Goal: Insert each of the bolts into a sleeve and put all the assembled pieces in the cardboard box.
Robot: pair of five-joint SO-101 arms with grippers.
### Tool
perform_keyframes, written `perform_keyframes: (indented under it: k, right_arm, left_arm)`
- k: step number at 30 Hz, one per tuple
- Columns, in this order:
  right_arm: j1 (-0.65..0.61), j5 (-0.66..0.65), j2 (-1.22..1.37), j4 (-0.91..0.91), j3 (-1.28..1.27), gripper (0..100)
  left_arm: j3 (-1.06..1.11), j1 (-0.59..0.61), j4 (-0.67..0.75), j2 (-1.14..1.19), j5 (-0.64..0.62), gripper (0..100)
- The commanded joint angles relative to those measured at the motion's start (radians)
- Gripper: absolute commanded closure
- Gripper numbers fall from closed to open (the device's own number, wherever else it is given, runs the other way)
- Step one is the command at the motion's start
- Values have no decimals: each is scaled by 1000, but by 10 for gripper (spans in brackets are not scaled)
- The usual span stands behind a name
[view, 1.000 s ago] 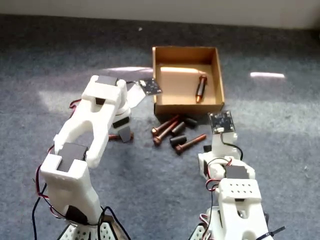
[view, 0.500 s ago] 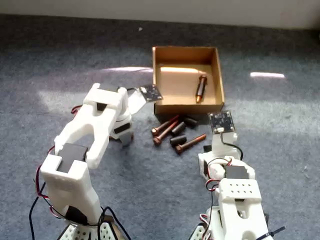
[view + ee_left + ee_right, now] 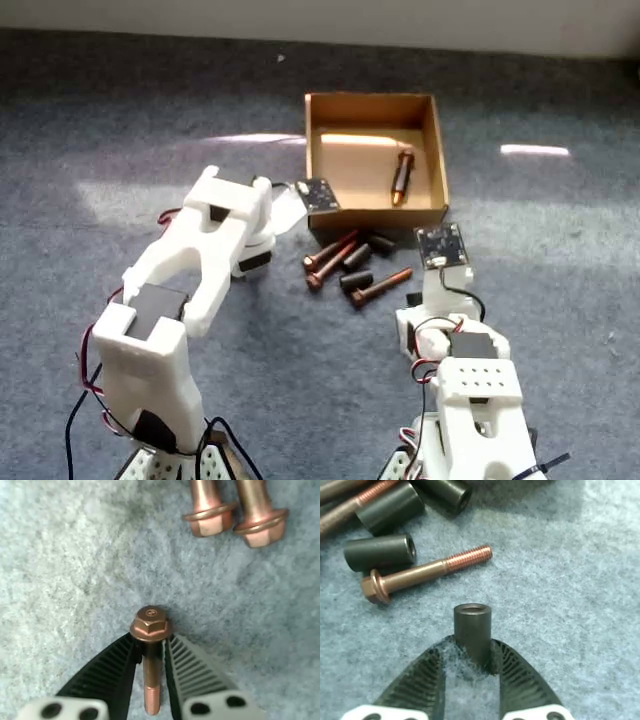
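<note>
The left claw point(image 3: 151, 641) is shut narrow on a copper bolt point(image 3: 151, 626). Its ribbed fingers point(image 3: 117, 667) press the shank just under the hex head, and the threaded end runs back between them toward the wrist. It hangs over the grey carpeted floor point(image 3: 65, 555), near the flanged head of one loose bolt point(image 3: 209, 521) and that of a second bolt point(image 3: 260, 525) just beside it. The right claw point(image 3: 470, 647) holds a black sleeve point(image 3: 472, 625) by one end, with the open bore facing away from the wrist. Ahead of it on the carpet lies a third bolt point(image 3: 420, 575), with a loose sleeve point(image 3: 380, 552) touching it near the head. Another sleeve point(image 3: 390, 510) and a further sleeve point(image 3: 447, 492) lie a little farther off. From the high view, the left arm point(image 3: 215, 250) stretches toward the left side of this small pile, and the right arm point(image 3: 450, 340) sits on the near side of it, its wrist just beside the threaded end of the third bolt. The cardboard box point(image 3: 440, 150) stands open on the far side of the pile, its front wall close to the loose parts. Inside it lies one assembled piece point(image 3: 401, 175), a bolt with a dark sleeve on it, near the right wall and roughly parallel to it.
</note>
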State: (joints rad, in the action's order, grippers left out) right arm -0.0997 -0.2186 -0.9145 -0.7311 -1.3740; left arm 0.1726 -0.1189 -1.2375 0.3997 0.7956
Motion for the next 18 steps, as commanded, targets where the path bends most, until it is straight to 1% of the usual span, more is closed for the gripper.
perform_keyframes:
  k: [1,10,16,18]
  right_arm:
    - [12,-15,-30,27,4,993]
    - [13,-15,-30,27,5,993]
    - [13,-15,-30,27,7,993]
    - [15,-15,-30,27,7,993]
  left_arm:
    - [-19,-12,-17,-24,-61,995]
    - [-18,-18,-20,-214,-183,993]
    - [-25,-18,-123,-309,-305,992]
    - [-19,-18,-132,-344,-334,995]
